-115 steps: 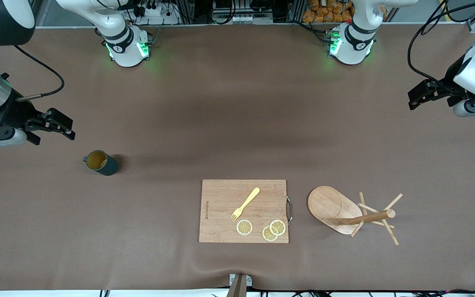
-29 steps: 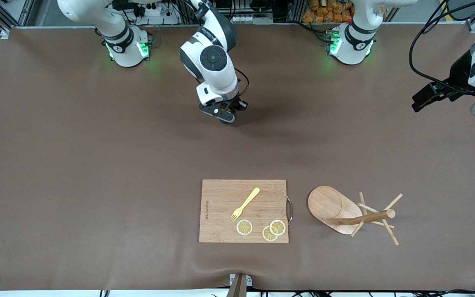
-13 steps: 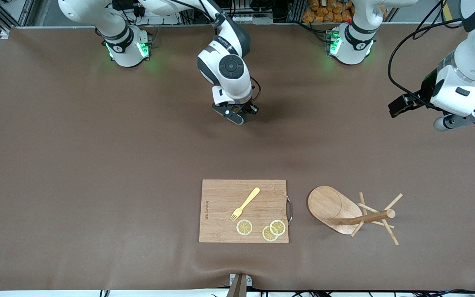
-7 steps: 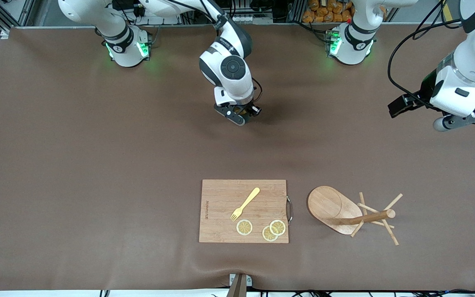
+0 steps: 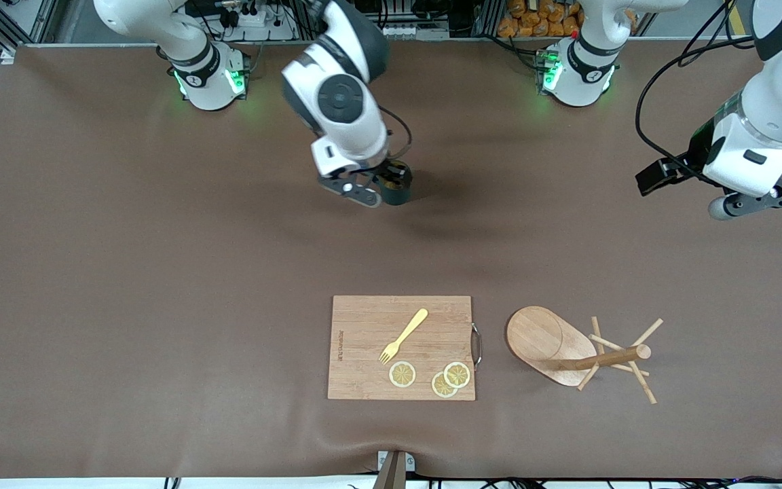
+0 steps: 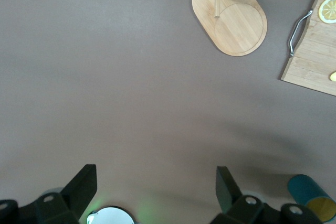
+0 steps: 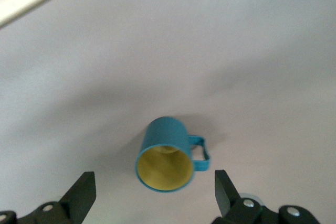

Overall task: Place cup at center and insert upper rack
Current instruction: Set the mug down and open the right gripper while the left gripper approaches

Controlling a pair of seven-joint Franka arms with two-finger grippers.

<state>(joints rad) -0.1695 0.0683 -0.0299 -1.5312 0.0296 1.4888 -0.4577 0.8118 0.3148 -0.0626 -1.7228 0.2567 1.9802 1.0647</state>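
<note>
Teal and upright, the cup (image 7: 167, 161) stands on the brown table (image 5: 160, 272) near its middle, closer to the robots' bases than the cutting board (image 5: 401, 347) is, so you can judge the first half of the task as good as done. Your right gripper (image 5: 362, 189) hangs just above it with the fingers spread wide and nothing between them; in the right wrist view the cup sits free on the cloth between the two fingertips (image 7: 84, 192), handle out to one side, touching neither.

What is left is the upper rack (image 5: 578, 353). It stands upright near the front camera, beside the cutting board toward the left arm's end of the table, its oval base flat on the cloth and the post and pegs standing up from it. Nothing touches it yet.

Your left gripper (image 5: 662, 175) is over bare table at the left arm's end, well apart from the rack, elbow bent and wrist angled down toward it. Its fingers (image 6: 81, 190) are parted and empty.
</note>
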